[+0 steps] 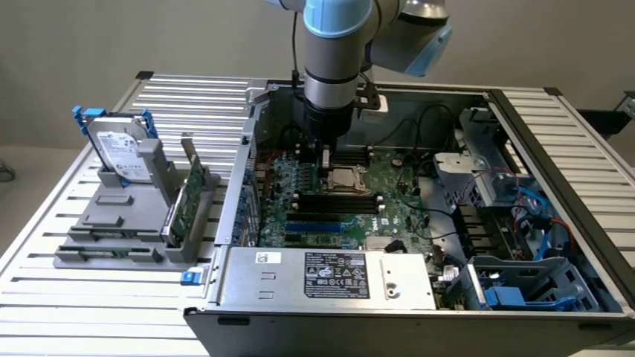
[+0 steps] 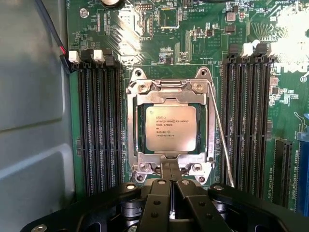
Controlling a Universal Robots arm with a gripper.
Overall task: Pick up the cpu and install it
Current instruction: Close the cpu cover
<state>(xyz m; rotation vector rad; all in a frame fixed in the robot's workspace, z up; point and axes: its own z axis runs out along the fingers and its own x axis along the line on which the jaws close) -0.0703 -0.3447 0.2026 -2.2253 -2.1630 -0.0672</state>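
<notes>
The cpu (image 2: 171, 128) lies flat in its socket on the green motherboard (image 2: 159, 43), silvery top with printed text facing up, framed by the metal socket bracket (image 2: 137, 96). In the exterior view the cpu (image 1: 347, 178) sits mid-board inside the open computer case (image 1: 555, 149). My gripper (image 2: 170, 168) is shut, its two black fingers pressed together, with the tips at the bracket's edge just beside the chip. Nothing is held between them. Seen from outside, the gripper (image 1: 325, 162) hangs straight down at the socket's edge on the exterior view's left. A thin wire lever (image 2: 222, 140) runs along one side of the socket.
Black memory slots (image 2: 99, 125) flank the socket on both sides. A power supply (image 1: 328, 275) fills the case's front, and cables and drive bays (image 1: 516, 216) crowd its right. Outside, on the exterior view's left, a grey holder (image 1: 109, 223) carries a hard drive (image 1: 124, 156) and a green card (image 1: 189, 193).
</notes>
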